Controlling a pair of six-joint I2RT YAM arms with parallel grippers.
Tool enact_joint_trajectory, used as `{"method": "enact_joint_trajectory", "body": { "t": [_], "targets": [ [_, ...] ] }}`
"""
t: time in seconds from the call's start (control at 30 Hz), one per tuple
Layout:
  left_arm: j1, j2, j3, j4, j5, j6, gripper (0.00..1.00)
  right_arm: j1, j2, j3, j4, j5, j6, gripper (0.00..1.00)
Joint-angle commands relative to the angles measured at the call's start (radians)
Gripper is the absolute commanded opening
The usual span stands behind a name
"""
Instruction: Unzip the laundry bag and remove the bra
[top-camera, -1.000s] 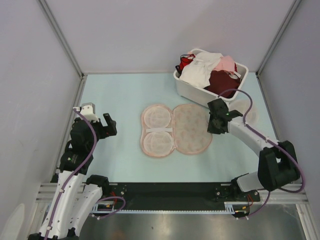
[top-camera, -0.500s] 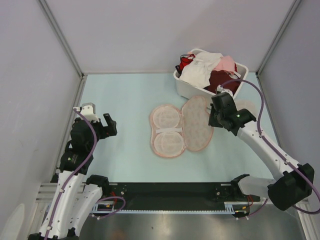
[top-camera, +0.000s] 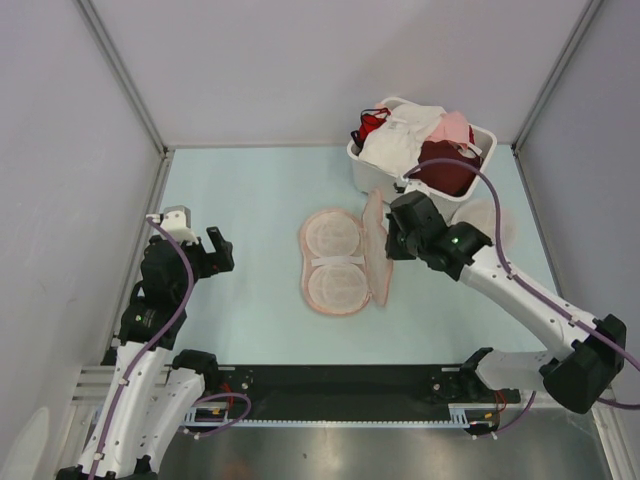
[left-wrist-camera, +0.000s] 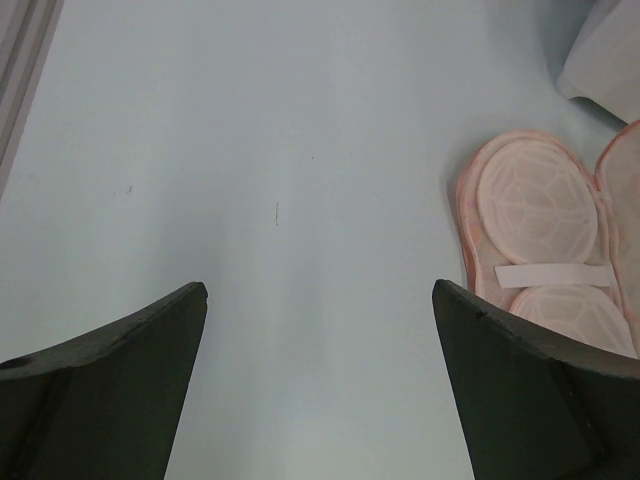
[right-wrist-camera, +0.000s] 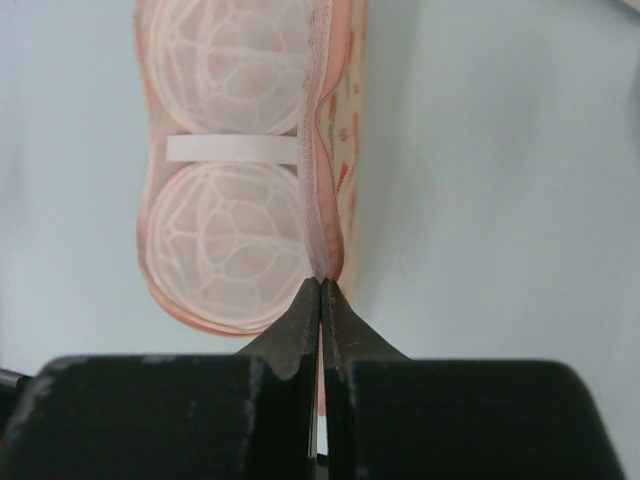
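The laundry bag (top-camera: 335, 262) lies unzipped mid-table, its mesh-lined half facing up with a white band across it. My right gripper (top-camera: 388, 240) is shut on the edge of the bag's printed flap (top-camera: 376, 250) and holds it on edge above the table; in the right wrist view the fingertips pinch the flap's rim (right-wrist-camera: 325, 180) beside the mesh half (right-wrist-camera: 230, 220). My left gripper (top-camera: 218, 250) is open and empty at the left, with the bag (left-wrist-camera: 540, 210) to its right. A pale soft fabric piece (top-camera: 495, 222) lies right of my right arm, partly hidden; I cannot tell if it is the bra.
A white basket (top-camera: 372, 178) at the back right holds a white garment (top-camera: 400, 138), a dark red one (top-camera: 445, 165), a pale pink one (top-camera: 455, 128) and a red bra with black trim (top-camera: 368, 122). Its corner shows in the left wrist view (left-wrist-camera: 610, 50). Walls enclose the table.
My right gripper has moved left, swinging the printed flap from flat on the table up onto its edge. The bag shifted slightly right. The left arm has not moved.
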Motion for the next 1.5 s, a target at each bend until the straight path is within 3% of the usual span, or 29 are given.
{"method": "enact_joint_trajectory", "body": {
  "t": [0.0, 0.5, 1.17, 1.27, 1.3, 1.37, 1.4, 1.47],
  "targets": [
    [0.008, -0.007, -0.001, 0.032, 0.020, 0.022, 1.00, 0.073, 0.038, 0.036, 0.074, -0.012, 0.052, 0.00],
    [0.008, -0.004, -0.001, 0.033, 0.023, 0.023, 0.99, 0.195, 0.257, 0.053, 0.301, -0.105, 0.098, 0.00],
    [0.008, 0.002, -0.003, 0.033, 0.037, 0.023, 1.00, 0.245, 0.527, 0.116, 0.436, -0.262, 0.107, 0.00],
    [0.008, 0.005, -0.003, 0.035, 0.040, 0.022, 1.00, 0.253, 0.544, 0.123, 0.454, -0.288, 0.089, 0.15],
    [0.008, 0.008, -0.003, 0.035, 0.040, 0.022, 1.00, 0.256, 0.549, 0.128, 0.457, -0.300, 0.080, 0.36],
    [0.008, 0.006, -0.003, 0.033, 0.040, 0.022, 1.00, 0.262, 0.550, 0.145, 0.454, -0.303, 0.055, 0.62],
    [0.008, 0.005, -0.003, 0.035, 0.037, 0.022, 1.00, 0.271, 0.549, 0.149, 0.442, -0.285, 0.048, 0.80],
    [0.008, 0.005, -0.003, 0.035, 0.036, 0.022, 1.00, 0.278, 0.542, 0.165, 0.422, -0.259, 0.020, 0.89]
  ]
}}
